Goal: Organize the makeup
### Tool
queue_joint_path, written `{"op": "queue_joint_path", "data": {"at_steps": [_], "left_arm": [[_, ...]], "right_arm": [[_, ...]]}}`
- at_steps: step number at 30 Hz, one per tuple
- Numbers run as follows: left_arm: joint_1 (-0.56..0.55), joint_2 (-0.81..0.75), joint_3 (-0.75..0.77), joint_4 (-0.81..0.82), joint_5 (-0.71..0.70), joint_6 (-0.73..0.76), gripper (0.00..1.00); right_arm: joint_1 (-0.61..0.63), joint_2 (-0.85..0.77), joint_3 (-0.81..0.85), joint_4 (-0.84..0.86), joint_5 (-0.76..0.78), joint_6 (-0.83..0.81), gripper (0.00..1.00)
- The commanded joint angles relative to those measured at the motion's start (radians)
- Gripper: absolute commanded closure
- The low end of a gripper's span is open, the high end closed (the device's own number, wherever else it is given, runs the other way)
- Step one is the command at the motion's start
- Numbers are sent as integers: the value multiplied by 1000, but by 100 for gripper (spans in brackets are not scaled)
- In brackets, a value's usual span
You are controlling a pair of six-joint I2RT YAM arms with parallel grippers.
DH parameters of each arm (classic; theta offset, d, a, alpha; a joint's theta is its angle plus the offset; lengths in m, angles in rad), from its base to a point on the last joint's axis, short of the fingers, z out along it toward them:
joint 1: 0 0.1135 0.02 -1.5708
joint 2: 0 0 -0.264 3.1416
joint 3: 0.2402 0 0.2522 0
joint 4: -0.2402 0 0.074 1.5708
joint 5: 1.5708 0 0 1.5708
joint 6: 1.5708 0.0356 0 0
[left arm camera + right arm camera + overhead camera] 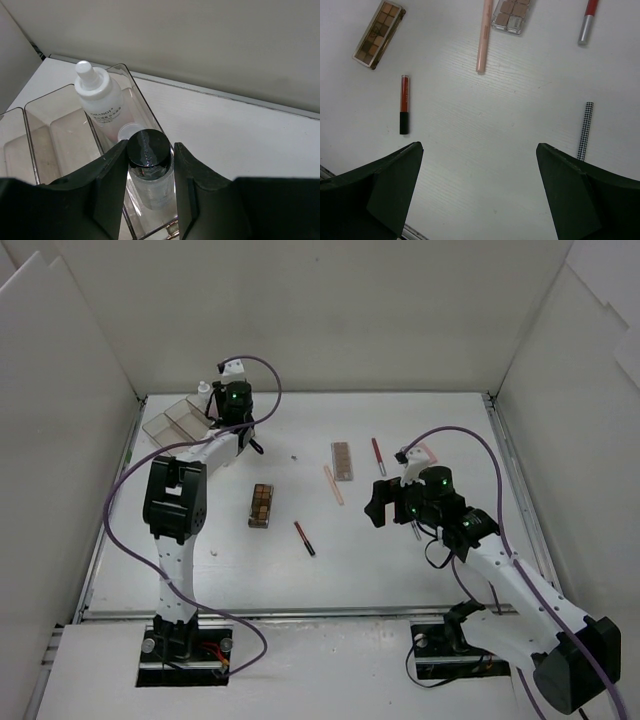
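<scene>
Makeup sits partly boxed and partly loose as we look along both wrists. Our left gripper is clamped on a black-capped clear bottle, one finger pressed against each side of the cap. The bottle stands upright inside the end compartment of the clear box. Just beyond the jaws, in the same compartment, stands a white-capped bottle, tilted slightly away from the fingers. Our right gripper hangs over the white table with its jaws spread wide and nothing between them. Ahead of its left finger lies a red tube with a black end, and farther out on that side a gold-framed palette of brown shades. Straight ahead of the gap we see a pink pencil, and just beside its far end a clear-cased palette, cut off by the frame edge. Close to the right finger lies a checked pencil, with a red and silver pencil farther ahead on that side. All six items lie flat, none inside the open jaws.
</scene>
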Motion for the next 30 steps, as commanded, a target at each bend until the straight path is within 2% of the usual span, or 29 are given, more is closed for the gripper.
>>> {"op": "queue_joint_path", "data": {"at_steps": [1, 6, 14, 22, 30], "left_arm": [[7, -16, 80, 85, 6, 10, 100], [7, -8, 59, 77, 0, -22, 99], [7, -16, 19, 83, -32, -43, 86], [7, -21, 2, 51, -35, -45, 80], [7, -28, -23, 17, -55, -66, 61]], "right_arm": [[-15, 13, 45, 41, 5, -12, 6], [-22, 4, 40, 41, 8, -12, 5], [-30, -5, 36, 40, 1, -9, 5], [-32, -31, 19, 37, -3, -3, 5], [-32, -42, 13, 35, -18, 3, 5]]}}
